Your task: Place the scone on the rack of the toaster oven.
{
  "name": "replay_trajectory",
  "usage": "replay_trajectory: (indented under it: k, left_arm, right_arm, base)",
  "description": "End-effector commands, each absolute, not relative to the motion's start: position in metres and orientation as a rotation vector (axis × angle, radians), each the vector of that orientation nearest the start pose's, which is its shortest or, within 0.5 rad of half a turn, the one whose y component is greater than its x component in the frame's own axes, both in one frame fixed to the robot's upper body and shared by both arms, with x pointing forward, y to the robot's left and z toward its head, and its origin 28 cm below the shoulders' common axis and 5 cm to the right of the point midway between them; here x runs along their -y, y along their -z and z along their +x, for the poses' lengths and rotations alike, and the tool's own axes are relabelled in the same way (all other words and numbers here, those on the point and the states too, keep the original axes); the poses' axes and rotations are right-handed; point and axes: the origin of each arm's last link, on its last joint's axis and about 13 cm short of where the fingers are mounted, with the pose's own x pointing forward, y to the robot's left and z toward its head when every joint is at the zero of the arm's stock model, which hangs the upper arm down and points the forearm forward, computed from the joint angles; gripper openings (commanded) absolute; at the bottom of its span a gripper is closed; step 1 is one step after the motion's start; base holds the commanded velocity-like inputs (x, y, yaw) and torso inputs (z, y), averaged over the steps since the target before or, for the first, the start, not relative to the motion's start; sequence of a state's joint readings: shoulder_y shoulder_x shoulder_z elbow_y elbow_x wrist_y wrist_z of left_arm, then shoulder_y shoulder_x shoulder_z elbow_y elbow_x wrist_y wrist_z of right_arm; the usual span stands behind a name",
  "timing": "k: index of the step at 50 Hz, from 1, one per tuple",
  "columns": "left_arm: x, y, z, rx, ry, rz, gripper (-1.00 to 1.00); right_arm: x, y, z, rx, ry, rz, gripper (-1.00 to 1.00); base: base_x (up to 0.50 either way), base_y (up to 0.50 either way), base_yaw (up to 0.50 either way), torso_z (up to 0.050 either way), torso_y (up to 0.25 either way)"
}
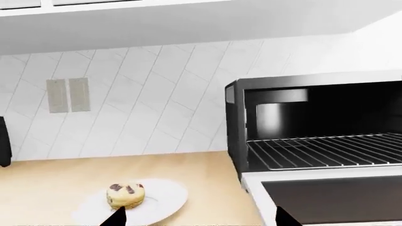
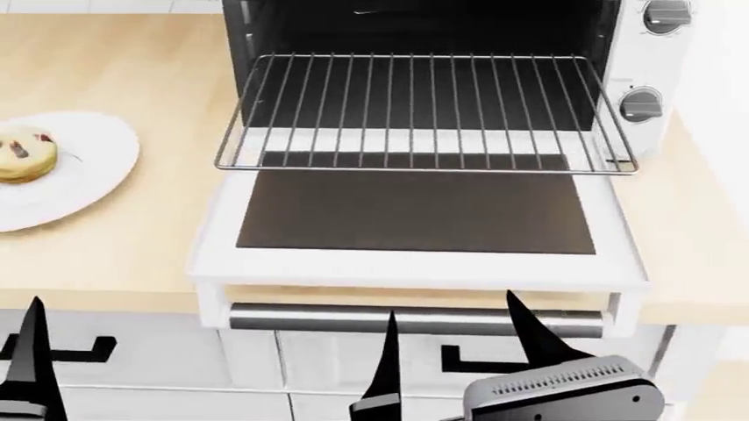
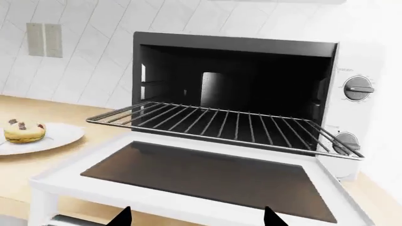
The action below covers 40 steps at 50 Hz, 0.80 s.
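No brand name or readable label shows anywhere; faint marks ring the upper knob (image 3: 358,88) on the toaster oven (image 3: 251,94), too small to read.

The plate (image 2: 82,167) on the worktop (image 2: 129,246) holds the scone (image 2: 26,154), which sits upright and alone on it. The toaster oven stands open, its glass door (image 2: 416,210) folded down flat, and the rack (image 2: 427,110) is pulled part-way out over the door. Nothing lies on the rack.

The left pincer (image 1: 197,217) shows only two dark fingertips (image 1: 115,217), set wide apart and holding nothing. The scone lies well beyond one tip, not between the two, and the oven's open mouth is ahead of the other tip. In the head view a single tip of this pincer (image 2: 30,360) rises below the worktop's front edge, with the plate ahead of it.

The right pincer (image 3: 197,217) is likewise spread wide and empty. The lowered door lies directly ahead of it, the rack past the door, and the plate with the scone well off to its left. From the head view its fingers (image 2: 532,333) stand in front of the door's metal handle (image 2: 410,317), near it; contact cannot be told.
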<state>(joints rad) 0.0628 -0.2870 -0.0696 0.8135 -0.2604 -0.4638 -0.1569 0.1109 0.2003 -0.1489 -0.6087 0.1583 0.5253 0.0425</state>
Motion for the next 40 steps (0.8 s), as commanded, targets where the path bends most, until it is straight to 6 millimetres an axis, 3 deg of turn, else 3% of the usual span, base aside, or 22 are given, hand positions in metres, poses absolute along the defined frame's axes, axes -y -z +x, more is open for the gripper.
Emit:
replay_trajectory:
  k: [1,40]
  left_arm:
    - [-0.2427,-0.1419,0.1703,0.279,-0.016,0.057,1.0]
    - [-0.2423,-0.141,0.1712,0.28,-0.008,0.045,1.0]
  right_arm:
    - [0.0941,-0.1234,0.2098,0.163,-0.2,-0.07,1.0]
    - [0.0926,-0.1219,0.2105,0.159,-0.206,-0.072,1.0]
  base:
    - [0.0,0.5,0.0,0.05,0.107]
    - [0.0,0.5,0.0,0.05,0.106]
